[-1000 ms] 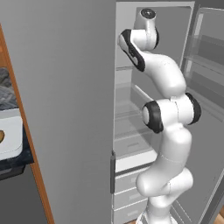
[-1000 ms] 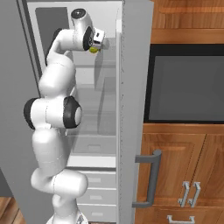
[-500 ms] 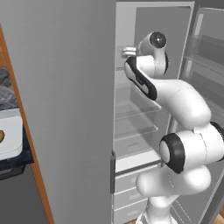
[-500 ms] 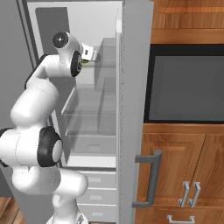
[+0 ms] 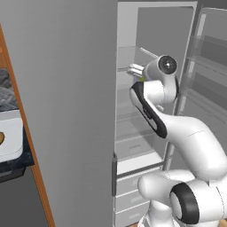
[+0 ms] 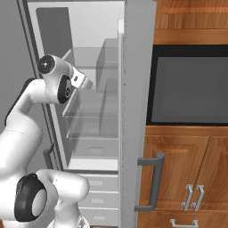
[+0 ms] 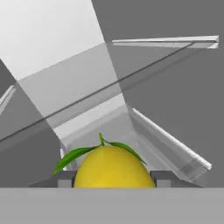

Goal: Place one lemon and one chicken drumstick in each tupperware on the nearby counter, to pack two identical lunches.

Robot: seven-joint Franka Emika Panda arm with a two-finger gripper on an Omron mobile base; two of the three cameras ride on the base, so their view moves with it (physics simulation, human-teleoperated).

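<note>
A yellow lemon [image 7: 113,166] with green leaves sits between my gripper's [image 7: 113,179] two dark fingertips [image 7: 65,178], so the gripper is shut on it. The hand is inside the open fridge at upper-shelf height, where the gripper [image 5: 134,70] points left in the left base view and the gripper [image 6: 85,83] points right in the right base view. A sliver of the lemon [image 5: 141,79] shows under the wrist. Far left, part of a pale tupperware [image 5: 9,141] rests on the black counter [image 5: 17,163], with something brown at its left edge. The other tupperware and the drumsticks are out of view.
Glass shelves [image 7: 162,41] and the fridge's grey walls surround the hand. The fridge's closed other door stands between the arm and the counter. The open fridge door [image 6: 136,111] with its handle [image 6: 153,182] stands right of the arm, beside a dark oven [image 6: 191,89] and wooden cabinets [image 6: 187,178].
The arm has folded down and swung sideways, so the hand with the lemon has dropped from the fridge's top to upper-shelf height. The gripper has stayed shut on the lemon.
</note>
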